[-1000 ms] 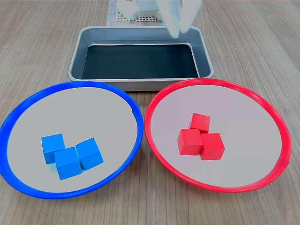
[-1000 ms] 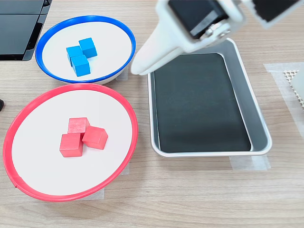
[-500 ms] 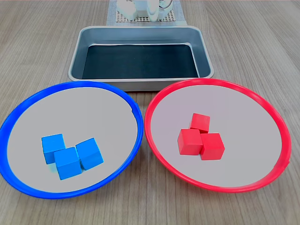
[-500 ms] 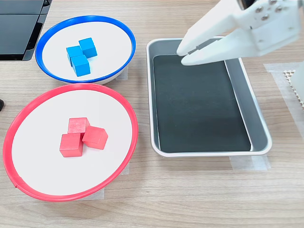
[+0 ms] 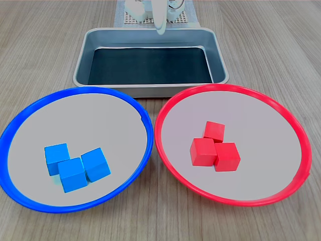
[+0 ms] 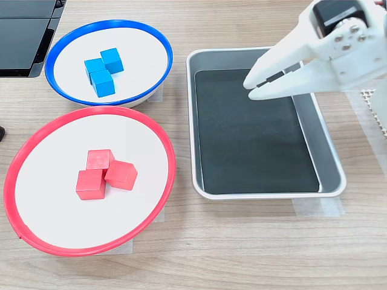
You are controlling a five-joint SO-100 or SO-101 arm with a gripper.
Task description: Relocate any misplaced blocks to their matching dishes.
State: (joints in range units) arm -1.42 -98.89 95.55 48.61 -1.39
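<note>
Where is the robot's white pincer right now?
In the second exterior view, the white pincer hangs above the rectangular silver metal tray, toward its upper right part, empty and well clear of the blue-rimmed round plate and red-rimmed round plate.

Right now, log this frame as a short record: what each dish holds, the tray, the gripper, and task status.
blue dish: three blue cubes, no red
red dish: three red cubes, no blue
tray: nothing in it
gripper: above the tray in the second exterior view, tips close together, holding nothing
table: no loose cubes seen
status: every cube sits in its matching dish
</note>
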